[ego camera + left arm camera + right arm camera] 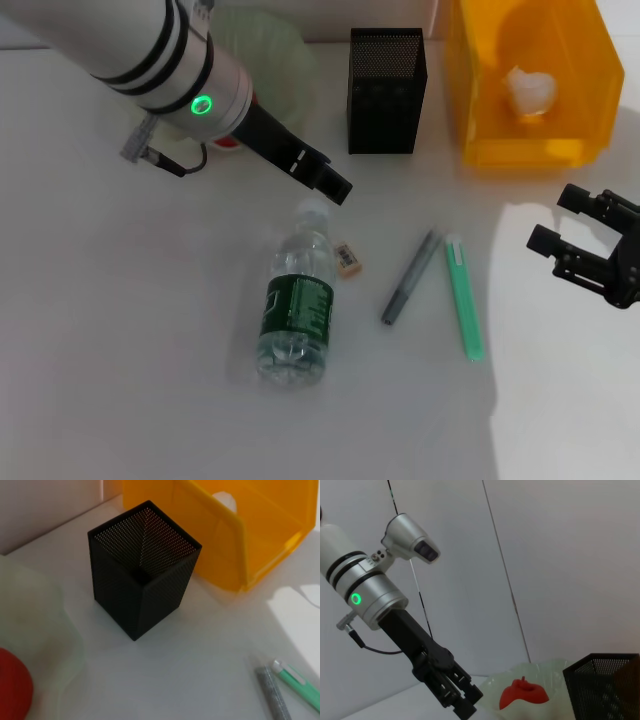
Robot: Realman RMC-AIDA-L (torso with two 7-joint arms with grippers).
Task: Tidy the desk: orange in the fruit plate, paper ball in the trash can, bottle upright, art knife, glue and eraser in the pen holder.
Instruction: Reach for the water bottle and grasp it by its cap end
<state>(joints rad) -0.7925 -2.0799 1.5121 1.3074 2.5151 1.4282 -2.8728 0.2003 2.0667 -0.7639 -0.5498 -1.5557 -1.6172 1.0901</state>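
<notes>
Fingers of the left gripper [338, 187] look closed and empty, just above the lying bottle's [296, 308] cap. Right gripper [575, 240] hovers open over bare surface. Eraser [347, 259] lies beside the bottle. Red fruit [522, 693] sits half hidden in the plate [540, 672].

bottle [296, 312] lying flat, eraser [347, 259] beside
</notes>
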